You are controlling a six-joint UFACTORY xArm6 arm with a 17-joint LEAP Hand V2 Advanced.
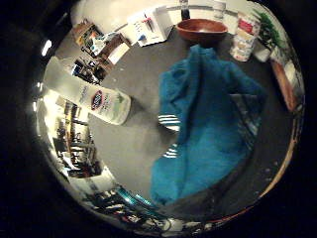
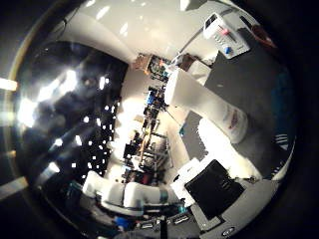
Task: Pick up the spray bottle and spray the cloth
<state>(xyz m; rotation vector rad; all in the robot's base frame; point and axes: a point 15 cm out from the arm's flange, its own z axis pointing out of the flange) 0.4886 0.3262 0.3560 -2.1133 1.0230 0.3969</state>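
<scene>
The spray bottle (image 1: pixel 94 96) is white with a printed label. In the right little finger side palm view it reaches in from the edge, tilted, above the grey table (image 1: pixel 139 149). The teal cloth (image 1: pixel 208 119) lies crumpled on the table below, away from the bottle. In the right thumb side palm view the bottle's white body (image 2: pixel 204 100) takes up a small part of the picture, right of centre. Parts of my hand (image 2: pixel 130 194) in white and black curl beside it. The bottle's nozzle is not visible.
A brown bowl (image 1: pixel 203 30) and a clear jar (image 1: pixel 243 45) stand at the table's far side beyond the cloth. Small boxes (image 1: pixel 144 30) lie near them. The cloth has white stripes. A white box with buttons (image 2: pixel 224 35) shows near the bottle.
</scene>
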